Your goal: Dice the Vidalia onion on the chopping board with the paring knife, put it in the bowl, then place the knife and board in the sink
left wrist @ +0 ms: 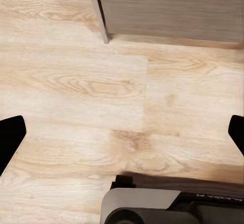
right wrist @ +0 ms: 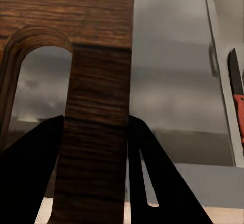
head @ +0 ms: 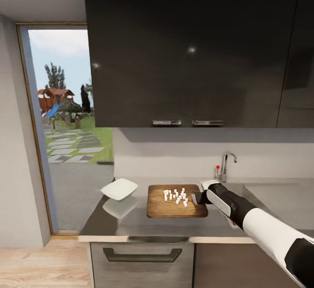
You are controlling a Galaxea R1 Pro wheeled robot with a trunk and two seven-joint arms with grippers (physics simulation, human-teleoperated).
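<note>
The brown chopping board (head: 174, 207) is held up above the grey countertop (head: 131, 224) with the diced onion (head: 175, 195) scattered over its far half as tiny white cubes. My right gripper (head: 197, 198) is at the board's right end. In the right wrist view it (right wrist: 96, 127) is shut on the bar of the chopping board (right wrist: 96, 81) beside the handle slot, one dark finger on each side. The white bowl (head: 119, 189) sits left of the board. The paring knife (right wrist: 237, 99), dark blade and red handle, lies past the board's end. My left gripper (left wrist: 122, 137) hangs open over the floor.
The sink (head: 279, 198) is set into the countertop right of the board, with the chrome tap (head: 226, 166) and its red knob behind it. Dark wall cabinets (head: 192, 48) hang overhead. A glass door (head: 65, 126) is on the left. A cabinet front (head: 141, 257) sits below the counter.
</note>
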